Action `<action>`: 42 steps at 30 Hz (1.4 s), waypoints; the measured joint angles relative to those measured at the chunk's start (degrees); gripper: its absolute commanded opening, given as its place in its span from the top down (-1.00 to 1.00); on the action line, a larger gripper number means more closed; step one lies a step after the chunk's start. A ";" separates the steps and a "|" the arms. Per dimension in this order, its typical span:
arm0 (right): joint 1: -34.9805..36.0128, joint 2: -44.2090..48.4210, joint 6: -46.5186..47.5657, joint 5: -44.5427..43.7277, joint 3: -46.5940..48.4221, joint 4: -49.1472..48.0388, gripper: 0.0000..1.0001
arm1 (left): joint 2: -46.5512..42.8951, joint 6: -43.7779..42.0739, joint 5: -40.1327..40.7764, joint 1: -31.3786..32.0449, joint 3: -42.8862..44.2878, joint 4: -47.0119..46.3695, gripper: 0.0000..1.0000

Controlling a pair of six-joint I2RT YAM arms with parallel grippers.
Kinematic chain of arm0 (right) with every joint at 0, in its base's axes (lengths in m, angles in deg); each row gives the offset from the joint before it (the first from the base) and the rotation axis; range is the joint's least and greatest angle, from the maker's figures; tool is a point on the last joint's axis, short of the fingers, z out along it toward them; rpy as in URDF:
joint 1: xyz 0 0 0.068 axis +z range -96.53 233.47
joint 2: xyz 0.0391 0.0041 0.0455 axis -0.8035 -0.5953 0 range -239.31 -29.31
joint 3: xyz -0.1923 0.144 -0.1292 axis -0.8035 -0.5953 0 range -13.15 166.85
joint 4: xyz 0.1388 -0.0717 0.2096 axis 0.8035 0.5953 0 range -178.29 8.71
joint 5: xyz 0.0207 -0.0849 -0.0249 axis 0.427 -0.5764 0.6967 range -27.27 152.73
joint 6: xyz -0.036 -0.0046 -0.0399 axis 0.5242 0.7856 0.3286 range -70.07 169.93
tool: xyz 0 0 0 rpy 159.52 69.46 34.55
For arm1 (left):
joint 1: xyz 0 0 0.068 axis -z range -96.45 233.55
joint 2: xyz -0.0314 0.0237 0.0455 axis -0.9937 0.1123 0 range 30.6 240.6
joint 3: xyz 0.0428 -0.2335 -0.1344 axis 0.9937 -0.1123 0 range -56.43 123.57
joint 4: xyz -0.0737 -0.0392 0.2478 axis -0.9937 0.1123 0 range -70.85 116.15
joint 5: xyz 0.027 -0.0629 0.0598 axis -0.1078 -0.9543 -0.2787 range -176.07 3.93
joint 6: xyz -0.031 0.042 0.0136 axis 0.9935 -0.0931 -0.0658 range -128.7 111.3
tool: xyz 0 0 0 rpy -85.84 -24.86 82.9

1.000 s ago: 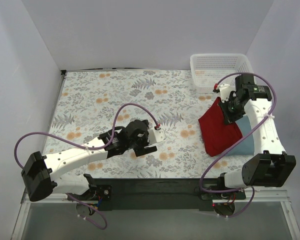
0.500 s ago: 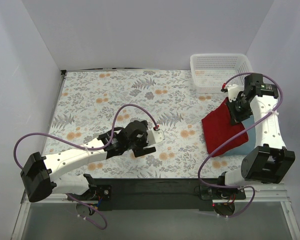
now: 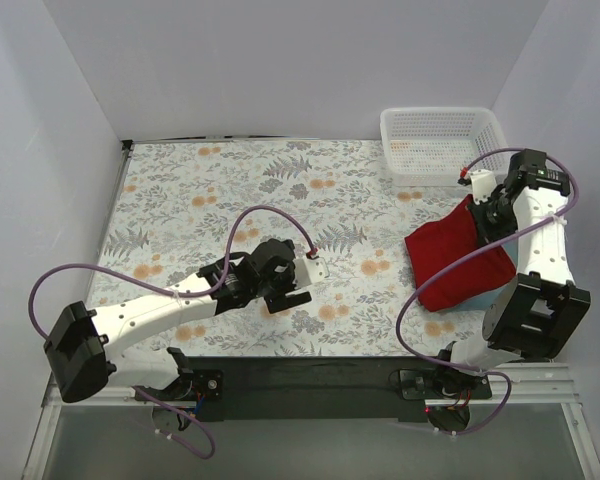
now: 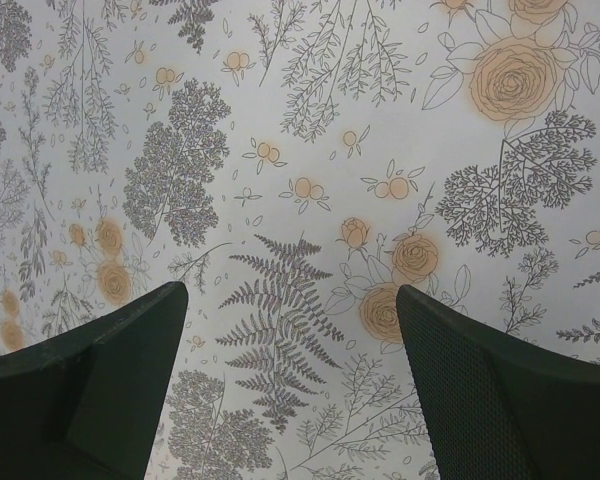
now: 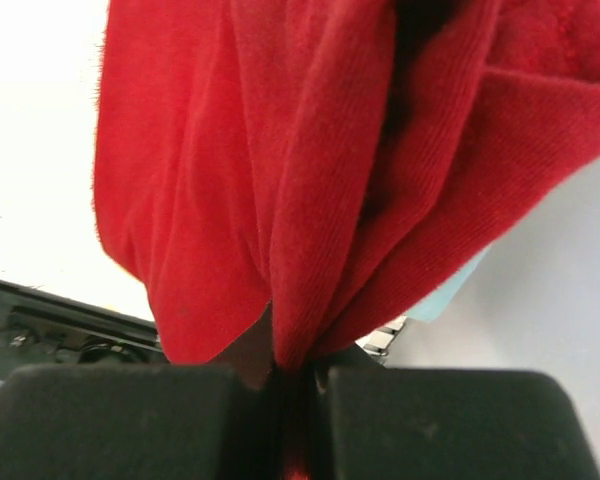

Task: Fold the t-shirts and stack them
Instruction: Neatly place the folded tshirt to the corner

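Firmly right claw (image 5: 298, 372) pinches red t-shirt (image 3: 450, 262); left claw (image 4: 292, 300) spread wide.

The left arm (image 3: 150, 310) reaches low from the near edge of the table (image 3: 200, 190) toward its middle. The left gripper (image 4: 290, 295) faces down, its jaws wide apart with nothing between them. The right arm (image 3: 540, 250) stands folded upward at the table's right side, the right gripper (image 5: 285, 370) pinched tight on the red shirt (image 5: 280, 150).

Bright, even light; soft shadows; sharp.
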 measured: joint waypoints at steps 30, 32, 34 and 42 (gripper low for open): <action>-9.79 -7.78 7.45 -2.21 -13.18 -19.71 0.97 | 3.37 1.77 -0.70 -1.51 0.92 1.09 -0.71; -9.94 -7.76 7.48 -2.40 -13.18 -20.20 0.97 | 3.54 1.92 -0.70 -1.51 0.92 1.11 -0.71; -10.01 -7.76 7.52 -2.78 -13.25 -20.48 0.54 | 3.76 1.97 -0.70 -1.55 0.92 1.11 -0.71; -11.30 -7.82 8.70 -5.53 -12.76 -22.60 -0.86 | 3.93 2.75 -1.70 -3.34 1.31 1.84 -0.71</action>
